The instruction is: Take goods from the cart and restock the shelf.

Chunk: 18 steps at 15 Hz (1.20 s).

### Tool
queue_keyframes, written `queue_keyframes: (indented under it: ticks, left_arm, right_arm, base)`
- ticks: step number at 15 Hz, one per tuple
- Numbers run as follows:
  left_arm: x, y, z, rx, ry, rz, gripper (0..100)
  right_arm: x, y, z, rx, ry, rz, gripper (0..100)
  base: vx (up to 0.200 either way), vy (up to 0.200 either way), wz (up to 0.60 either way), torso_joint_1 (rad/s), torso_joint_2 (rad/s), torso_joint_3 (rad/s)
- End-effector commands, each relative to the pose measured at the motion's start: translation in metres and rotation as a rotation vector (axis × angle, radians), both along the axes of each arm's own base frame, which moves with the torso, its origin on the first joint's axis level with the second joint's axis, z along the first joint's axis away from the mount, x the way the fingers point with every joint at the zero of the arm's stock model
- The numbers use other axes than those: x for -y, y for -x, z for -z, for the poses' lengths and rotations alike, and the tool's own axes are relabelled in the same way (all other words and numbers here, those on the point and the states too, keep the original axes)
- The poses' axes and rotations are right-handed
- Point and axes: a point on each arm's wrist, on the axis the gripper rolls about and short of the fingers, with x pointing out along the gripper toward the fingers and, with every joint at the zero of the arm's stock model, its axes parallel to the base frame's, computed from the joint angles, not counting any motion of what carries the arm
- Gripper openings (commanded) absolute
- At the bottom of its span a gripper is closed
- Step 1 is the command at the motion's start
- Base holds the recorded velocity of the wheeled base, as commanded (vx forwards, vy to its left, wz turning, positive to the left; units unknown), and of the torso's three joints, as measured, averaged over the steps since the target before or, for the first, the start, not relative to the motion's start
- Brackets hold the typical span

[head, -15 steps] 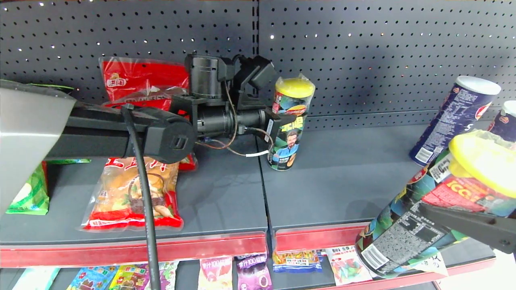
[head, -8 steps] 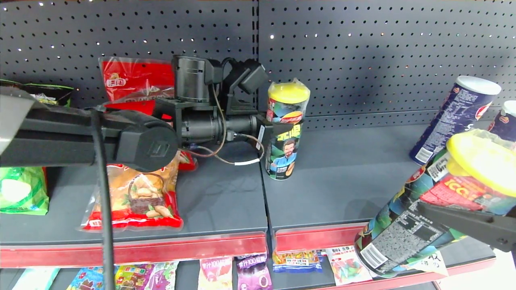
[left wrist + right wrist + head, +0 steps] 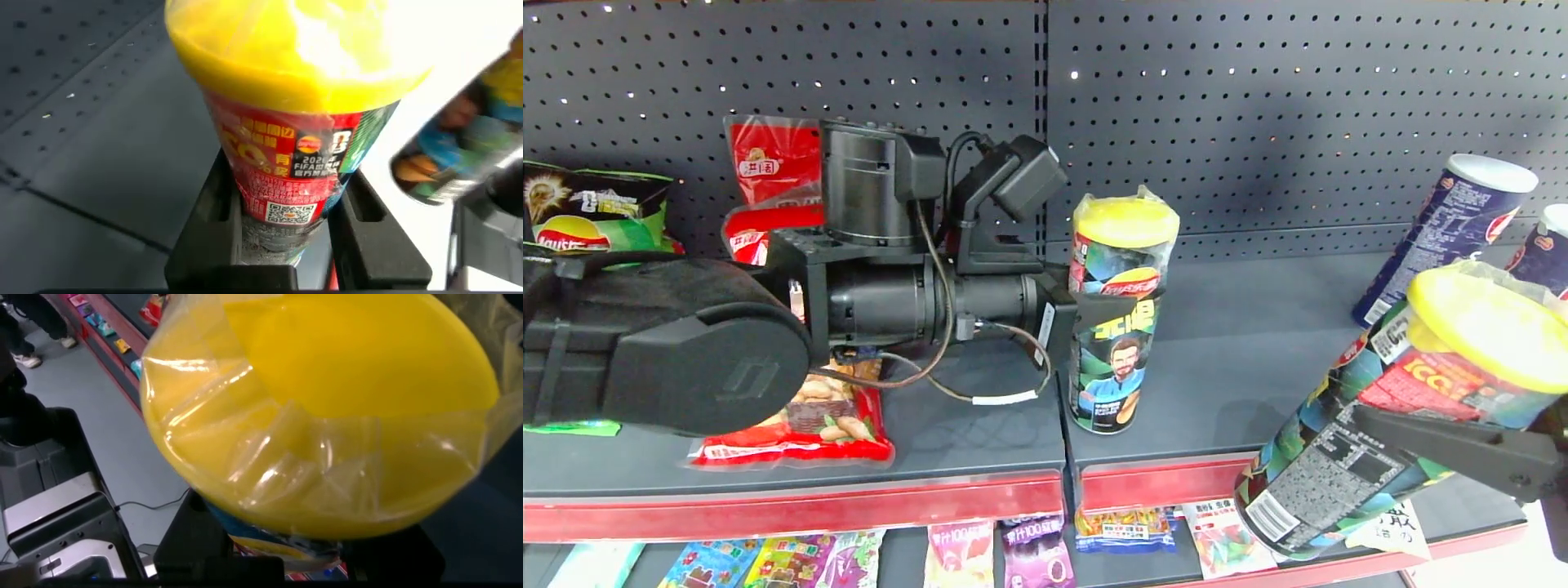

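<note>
Head view: the left hand (image 3: 1094, 314) is clamped round the middle of an upright can (image 3: 1123, 384) with a yellow lid. The can's long axis stands vertical, crosswise to the hand's level reach. Its base is at or just above the shelf (image 3: 1241, 343) board, close to the red front lip; whether it touches cannot be told. Bare board lies beyond this hand's fingertips. The right hand (image 3: 1437, 425) grips a tilted can (image 3: 1445, 376), lid high and base low, out in front of the lip. Two blue cans (image 3: 1441, 237) stand upright on the shelf beyond it. The left hand looks much nearer to a set-down, which would need only a short drop along the can's own axis.

Left wrist view: dark fingers (image 3: 204, 237) press both sides of the upright can (image 3: 294, 155), lid toward the camera, grey shelf (image 3: 98, 163) beyond.

Right wrist view: the tilted can's wrapped yellow lid (image 3: 327, 408) sits above the right hand (image 3: 286, 555), which holds it from below.
</note>
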Motion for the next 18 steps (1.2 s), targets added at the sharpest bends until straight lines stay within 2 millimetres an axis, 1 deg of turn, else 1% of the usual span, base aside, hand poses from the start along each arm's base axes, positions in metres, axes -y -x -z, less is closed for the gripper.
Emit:
queue_keyframes:
  ticks: [1, 3, 12, 13, 17, 18]
  left_arm:
    - [-0.002, 0.006, 0.003, 0.003, 0.002, 0.005, 0]
    - [0.002, 0.011, 0.005, 0.008, 0.012, 0.019, 0]
    - [0.0, 0.015, 0.016, 0.002, 0.003, 0.021, 0]
    - [0.0, 0.015, 0.017, 0.002, 0.003, 0.021, 100]
    - [0.0, 0.014, 0.017, 0.001, 0.003, 0.013, 100]
    - [-0.001, 0.014, 0.017, 0.004, 0.002, 0.0, 100]
  right_arm:
    - [0.0, -0.001, 0.0, -0.002, 0.001, -0.001, 0]
    - [0.0, 0.0, 0.001, -0.005, 0.002, -0.001, 0]
    - [-0.001, -0.002, 0.001, -0.009, 0.005, -0.001, 0]
    - [-0.001, -0.002, 0.001, -0.009, 0.005, -0.001, 0]
    - [-0.003, -0.006, -0.001, -0.007, 0.004, 0.003, 0]
    - [-0.005, -0.013, -0.007, -0.002, 0.003, 0.014, 0]
  base:
    - [0.0, 0.0, 0.0, 0.0, 0.0, 0.0]
    - [0.0, 0.0, 0.0, 0.0, 0.0, 0.0]
    - [0.0, 0.0, 0.0, 0.0, 0.0, 0.0]
    - [0.0, 0.0, 0.0, 0.0, 0.0, 0.0]
    - [0.0, 0.0, 0.0, 0.0, 0.0, 0.0]
    - [0.0, 0.0, 0.0, 0.0, 0.0, 0.0]
